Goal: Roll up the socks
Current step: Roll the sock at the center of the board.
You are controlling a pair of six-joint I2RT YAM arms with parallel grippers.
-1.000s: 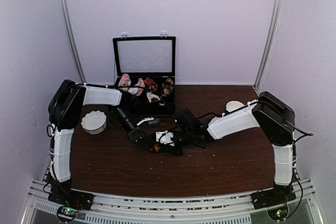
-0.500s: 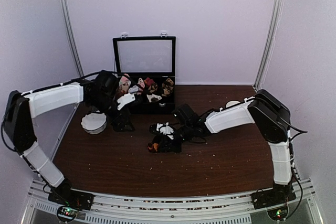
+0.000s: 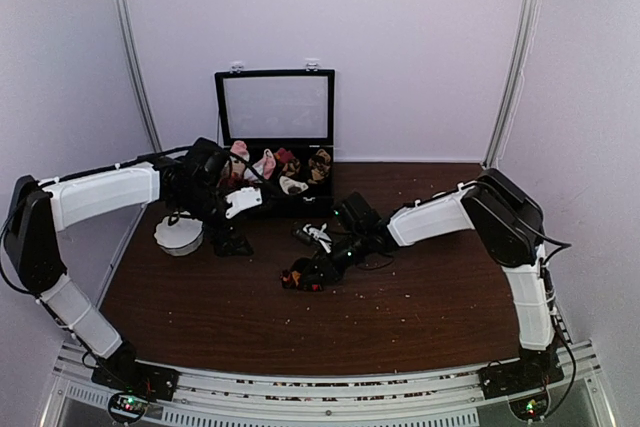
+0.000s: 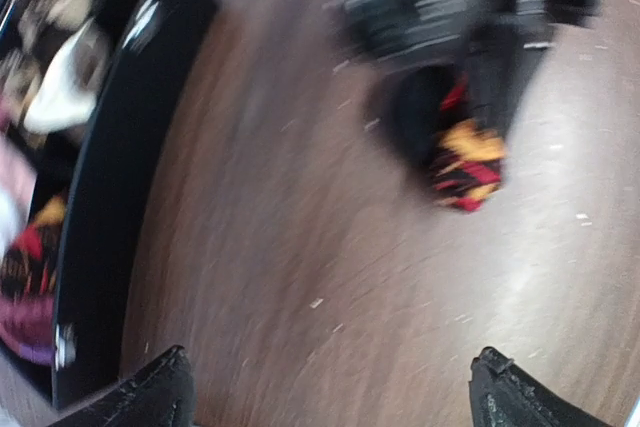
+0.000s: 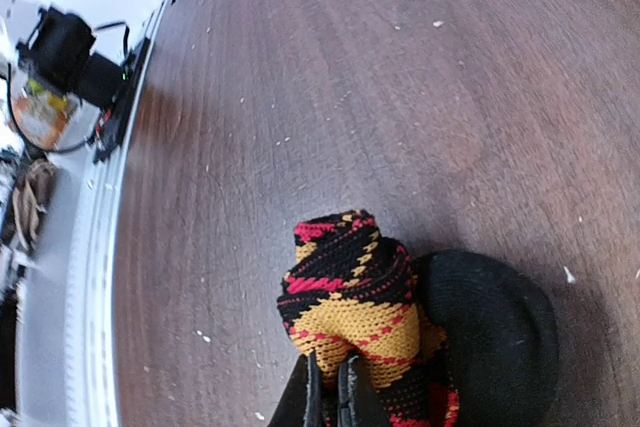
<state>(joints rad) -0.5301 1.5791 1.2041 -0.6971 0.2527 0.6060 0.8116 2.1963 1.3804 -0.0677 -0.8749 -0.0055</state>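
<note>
Fingertips (image 5: 308,395) of right gripper (image 5: 328,397) sit nearly together with only a thin slit between them. They pinch the near edge of the argyle sock (image 5: 350,292).

Sock lies directly ahead of these tips, bunched into a lumpy roll on the table (image 5: 400,97). Knit is soft and finely ribbed, black ground with orange-yellow diamonds and red stripes. A rounded, plain black part bulges just right of the tips.

Table surface is dark brown wood grain, matte, flecked with pale crumbs.

Left gripper (image 4: 335,392) is spread wide, its black tips at the two lower corners of its wrist view, holding nothing. View is motion-blurred.

Ahead and right of these tips is the same sock, with the right gripper above it. To their left is a rigid black box (image 4: 120,167) holding soft sock bundles; pink, white and red are visible.
</note>
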